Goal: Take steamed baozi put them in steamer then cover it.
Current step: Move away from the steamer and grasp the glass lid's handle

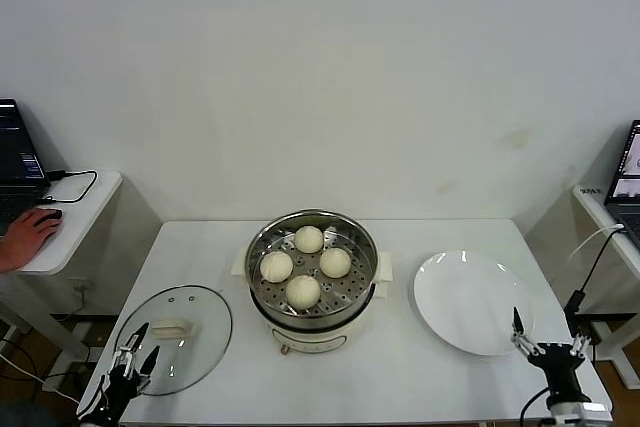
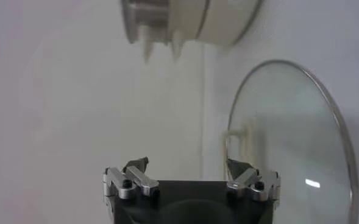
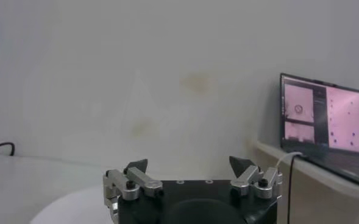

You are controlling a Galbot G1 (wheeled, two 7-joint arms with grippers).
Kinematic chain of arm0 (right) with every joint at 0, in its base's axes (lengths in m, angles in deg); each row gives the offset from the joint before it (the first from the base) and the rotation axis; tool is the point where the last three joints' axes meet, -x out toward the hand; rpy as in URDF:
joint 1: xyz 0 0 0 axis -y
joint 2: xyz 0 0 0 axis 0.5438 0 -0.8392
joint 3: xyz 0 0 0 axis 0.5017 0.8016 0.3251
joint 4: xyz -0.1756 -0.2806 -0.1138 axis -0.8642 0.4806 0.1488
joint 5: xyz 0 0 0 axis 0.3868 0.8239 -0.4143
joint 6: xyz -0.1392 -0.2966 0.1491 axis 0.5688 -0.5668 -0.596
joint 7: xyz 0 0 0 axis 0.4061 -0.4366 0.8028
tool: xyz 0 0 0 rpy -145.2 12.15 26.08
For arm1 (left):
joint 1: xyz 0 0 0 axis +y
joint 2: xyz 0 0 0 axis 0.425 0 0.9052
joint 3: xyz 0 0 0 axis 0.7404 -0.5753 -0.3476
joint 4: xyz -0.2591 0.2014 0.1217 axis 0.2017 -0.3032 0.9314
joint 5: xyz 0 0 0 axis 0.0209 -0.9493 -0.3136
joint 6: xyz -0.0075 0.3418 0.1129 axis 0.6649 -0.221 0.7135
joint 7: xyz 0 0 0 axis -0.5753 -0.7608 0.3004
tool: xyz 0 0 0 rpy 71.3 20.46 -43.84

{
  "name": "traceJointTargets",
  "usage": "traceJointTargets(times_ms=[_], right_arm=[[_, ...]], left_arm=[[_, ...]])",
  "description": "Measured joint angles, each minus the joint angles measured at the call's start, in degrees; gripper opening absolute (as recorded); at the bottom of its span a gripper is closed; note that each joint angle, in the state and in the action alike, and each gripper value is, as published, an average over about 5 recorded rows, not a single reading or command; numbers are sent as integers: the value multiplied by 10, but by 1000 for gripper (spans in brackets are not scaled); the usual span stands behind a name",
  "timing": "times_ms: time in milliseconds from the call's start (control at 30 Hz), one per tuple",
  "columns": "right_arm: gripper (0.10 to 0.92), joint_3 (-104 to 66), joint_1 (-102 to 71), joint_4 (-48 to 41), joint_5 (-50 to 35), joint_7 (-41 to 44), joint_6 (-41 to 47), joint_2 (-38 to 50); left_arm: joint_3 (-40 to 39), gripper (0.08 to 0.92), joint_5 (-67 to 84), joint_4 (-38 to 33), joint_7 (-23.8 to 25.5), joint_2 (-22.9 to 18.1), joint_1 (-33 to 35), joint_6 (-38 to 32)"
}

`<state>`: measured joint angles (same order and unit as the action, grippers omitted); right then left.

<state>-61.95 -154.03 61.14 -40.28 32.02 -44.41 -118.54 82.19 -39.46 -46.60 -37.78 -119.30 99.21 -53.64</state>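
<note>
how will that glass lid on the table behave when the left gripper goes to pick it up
The glass lid is probably rigid, and breakable if dropped, since it looks like clear glass. Lying flat on the table, its smooth dome likely offers a slippery hold; the white handle seems the surer grip. Lifted by that handle, it may swing or tilt. The left gripper is open at its edge.

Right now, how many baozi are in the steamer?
4, all on the perforated tray of the steamer: one at the back, one left, one right, one front. None appears hidden.
</note>
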Motion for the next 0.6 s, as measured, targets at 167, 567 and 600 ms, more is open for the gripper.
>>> traceJointTargets(times_ms=[167, 567, 600], right_arm=[[823, -8, -5, -3, 3, 2, -1, -3], [823, -14, -12, -5, 9, 4, -4, -14], [823, -15, -13, -5, 9, 4, -4, -14]], left_arm=[[-6, 823, -19, 30, 2, 9, -30, -2], [-22, 823, -41, 73, 12, 23, -82, -8], [-23, 823, -42, 76, 12, 23, -86, -8]])
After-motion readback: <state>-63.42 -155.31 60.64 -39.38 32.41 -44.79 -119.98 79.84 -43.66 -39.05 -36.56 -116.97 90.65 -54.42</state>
